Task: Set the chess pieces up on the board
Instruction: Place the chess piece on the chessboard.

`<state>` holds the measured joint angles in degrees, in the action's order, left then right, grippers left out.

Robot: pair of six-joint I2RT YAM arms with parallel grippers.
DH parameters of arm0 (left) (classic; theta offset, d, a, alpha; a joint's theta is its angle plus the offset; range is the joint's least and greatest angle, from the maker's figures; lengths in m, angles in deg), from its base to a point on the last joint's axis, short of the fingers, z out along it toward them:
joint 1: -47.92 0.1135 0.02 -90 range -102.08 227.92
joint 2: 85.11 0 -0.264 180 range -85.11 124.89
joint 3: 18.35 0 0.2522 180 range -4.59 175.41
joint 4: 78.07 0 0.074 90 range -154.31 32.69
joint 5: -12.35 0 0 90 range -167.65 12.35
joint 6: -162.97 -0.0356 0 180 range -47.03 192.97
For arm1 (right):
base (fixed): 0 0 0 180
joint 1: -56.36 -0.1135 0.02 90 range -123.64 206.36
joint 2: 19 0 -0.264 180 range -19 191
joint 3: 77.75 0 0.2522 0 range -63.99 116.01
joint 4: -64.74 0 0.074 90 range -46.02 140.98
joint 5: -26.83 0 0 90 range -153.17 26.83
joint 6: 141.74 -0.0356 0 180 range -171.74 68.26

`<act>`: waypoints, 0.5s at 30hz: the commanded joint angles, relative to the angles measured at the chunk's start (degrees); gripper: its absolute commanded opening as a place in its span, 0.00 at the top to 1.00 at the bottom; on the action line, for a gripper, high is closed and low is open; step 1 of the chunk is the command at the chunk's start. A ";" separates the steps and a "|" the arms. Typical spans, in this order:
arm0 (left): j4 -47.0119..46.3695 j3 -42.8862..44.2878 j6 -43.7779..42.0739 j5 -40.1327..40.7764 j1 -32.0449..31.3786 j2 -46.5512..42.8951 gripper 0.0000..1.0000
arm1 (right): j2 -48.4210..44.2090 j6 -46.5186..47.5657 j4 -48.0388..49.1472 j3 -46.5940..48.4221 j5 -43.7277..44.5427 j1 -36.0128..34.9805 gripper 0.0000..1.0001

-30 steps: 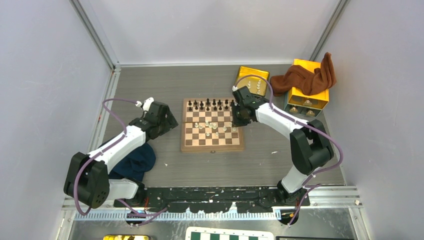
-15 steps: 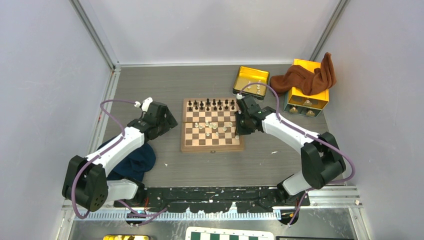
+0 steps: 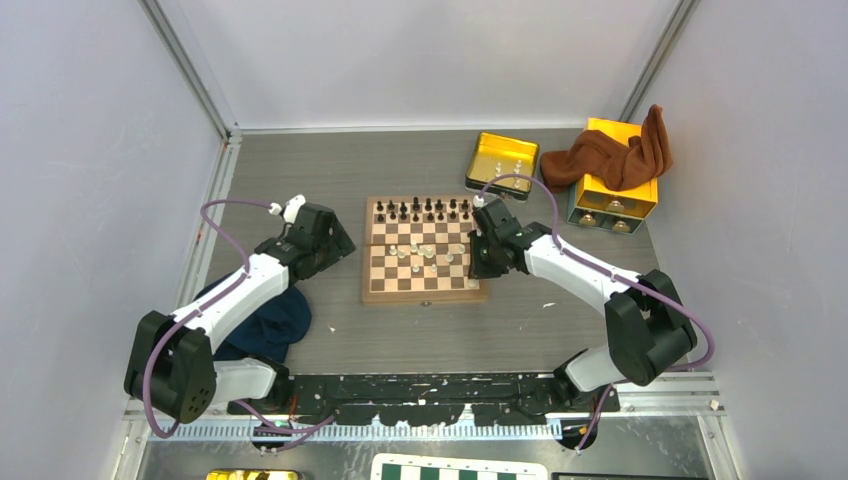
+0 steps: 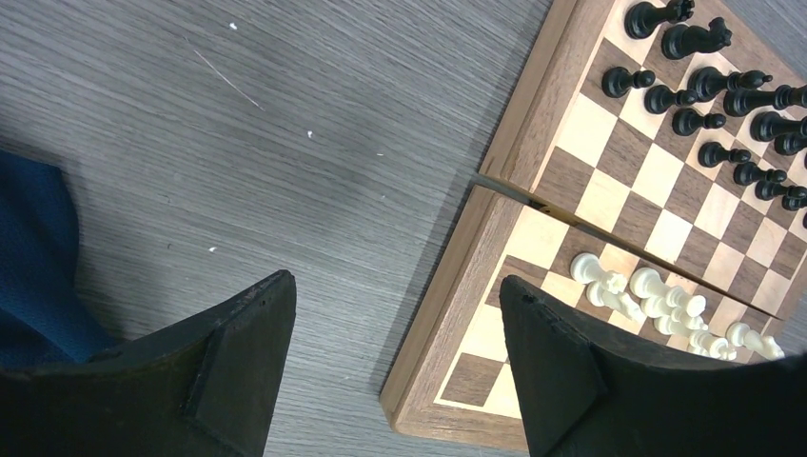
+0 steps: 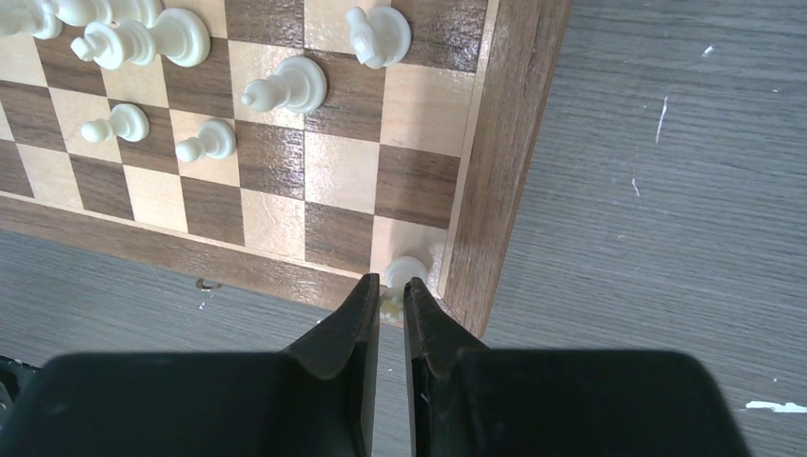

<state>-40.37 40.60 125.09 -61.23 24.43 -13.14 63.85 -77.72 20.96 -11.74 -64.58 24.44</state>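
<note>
Right wrist view: right gripper (image 5: 391, 305) pinched on a cream-white piece (image 5: 407, 272) at the chessboard's (image 5: 495, 143) near-right corner square.
Left gripper (image 4: 395, 279): jaws apart, empty, beside the chessboard's left border.
Release: seat the base flat and centred, then open slowly.

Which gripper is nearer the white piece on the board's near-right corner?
Right: the right gripper grips that white piece; the left gripper hangs open by the board's left edge.
</note>
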 commanded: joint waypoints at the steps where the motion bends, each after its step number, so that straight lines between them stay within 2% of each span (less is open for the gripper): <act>1: -1.01 0.87 0.28 -0.17 0.35 -0.84 0.21 | -1.19 -0.83 3.48 -0.14 -0.45 -0.33 0.98; 15: -0.78 0.62 -0.26 -0.17 0.30 -0.51 0.21 | -0.17 -0.57 5.20 -0.95 -0.52 -0.32 0.96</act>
<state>-40.30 40.60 125.07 -61.23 24.43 -13.14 63.89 -77.83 23.87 -12.37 -64.80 24.44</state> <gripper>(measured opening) 0.794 0.185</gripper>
